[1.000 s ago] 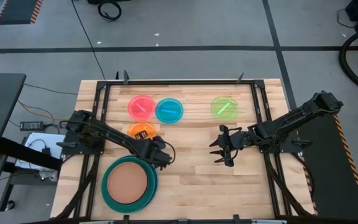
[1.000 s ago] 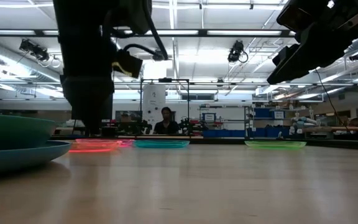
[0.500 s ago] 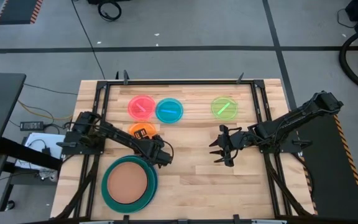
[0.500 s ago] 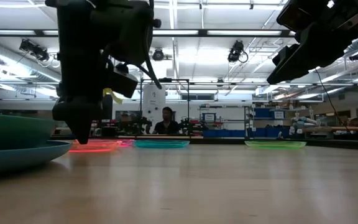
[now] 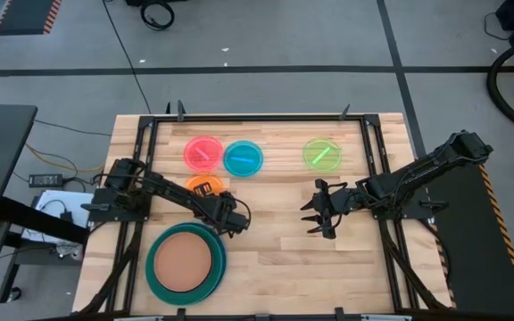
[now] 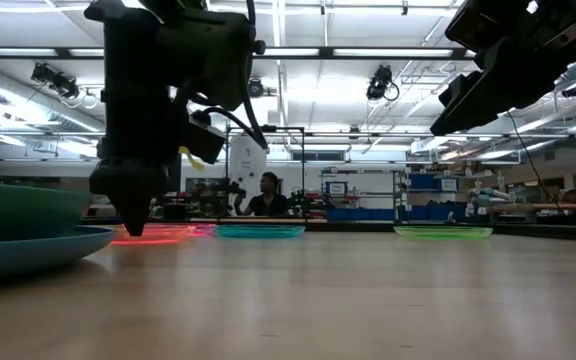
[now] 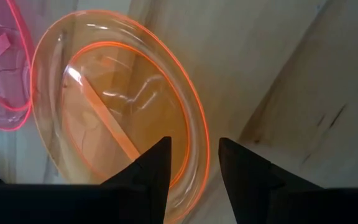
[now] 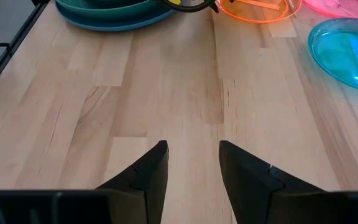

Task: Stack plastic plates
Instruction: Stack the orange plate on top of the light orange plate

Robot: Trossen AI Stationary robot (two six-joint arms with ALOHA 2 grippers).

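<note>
The small orange plate (image 5: pixel 205 185) (image 7: pixel 114 112) lies flat on the table, near of the pink plate (image 5: pixel 203 152) and the cyan plate (image 5: pixel 243 158). The lime green plate (image 5: pixel 322 153) lies far right. A stack (image 5: pixel 186 263) of large teal and blue plates topped by the terracotta plate sits near left. My left gripper (image 5: pixel 219 207) (image 7: pixel 194 168) is open, pointing down over the orange plate's rim, one finger on either side of it; I see no touch. My right gripper (image 5: pixel 315 212) (image 8: pixel 194 165) hangs open above bare wood mid-table.
A black metal frame (image 5: pixel 257 117) runs along the table's far edge and down both sides. Bare wood (image 5: pixel 275 259) lies between the stack and my right gripper. A person (image 6: pixel 266 195) sits far behind the table in the low view.
My left gripper has moved a little from the stack's far right edge toward the orange plate and come down, its fingers now pointing at that plate's rim. The plates and my right arm have kept still.
</note>
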